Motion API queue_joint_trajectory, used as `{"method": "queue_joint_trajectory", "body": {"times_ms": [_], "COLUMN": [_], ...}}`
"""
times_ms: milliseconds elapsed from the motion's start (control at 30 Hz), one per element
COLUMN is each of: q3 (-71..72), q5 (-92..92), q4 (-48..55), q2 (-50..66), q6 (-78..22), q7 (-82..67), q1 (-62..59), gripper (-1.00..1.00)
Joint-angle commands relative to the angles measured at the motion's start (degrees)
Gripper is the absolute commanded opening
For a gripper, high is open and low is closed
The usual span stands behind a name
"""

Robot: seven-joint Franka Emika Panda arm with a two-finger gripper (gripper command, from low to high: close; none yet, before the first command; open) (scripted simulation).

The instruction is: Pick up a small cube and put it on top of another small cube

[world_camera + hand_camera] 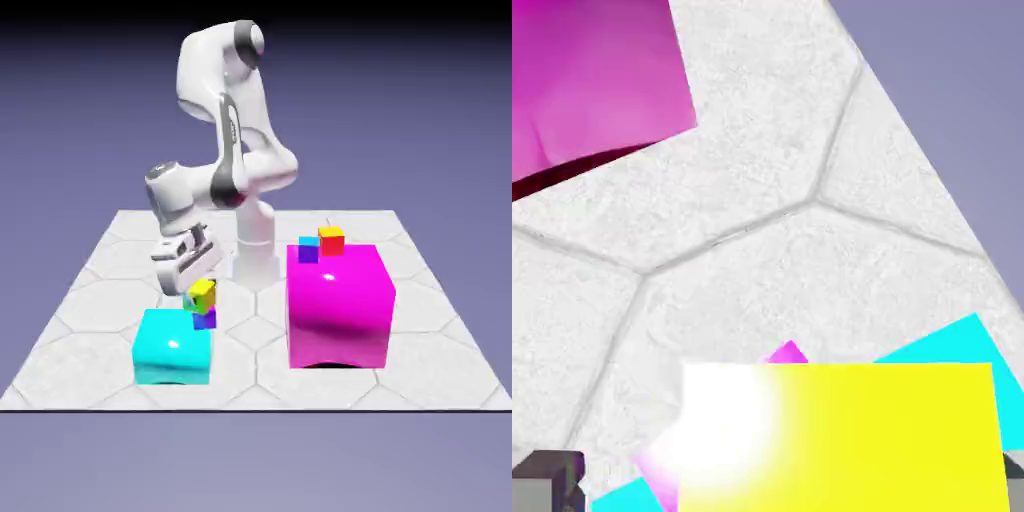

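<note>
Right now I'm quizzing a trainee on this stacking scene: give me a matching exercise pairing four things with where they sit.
Things:
1. small yellow cube
2. small magenta-topped cube
3. red-orange cube
4. pincer

Places:
A. atop the big magenta block
B. directly on the cyan block
C. just above the stack
D. atop the small magenta-topped cube

Pairs: 1-D, 2-B, 3-A, 4-C

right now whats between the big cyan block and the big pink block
Bare table, nothing on it, seen in the exterior view between the cyan block and the pink block.
</note>
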Motion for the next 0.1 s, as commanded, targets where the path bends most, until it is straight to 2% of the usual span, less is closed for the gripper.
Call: {"method": "queue_joint_trajectory", "body": {"times_ms": [0, 67], "q3": [1.63, 3.53], "q5": [-1.75, -3.79], "q4": [0.65, 1.40], "q2": [-2.02, -4.40], "q6": [-2.49, -5.41], "q7": [1.45, 3.16], "q1": [-1.92, -4.17], "gripper": [1.00, 1.00]}}
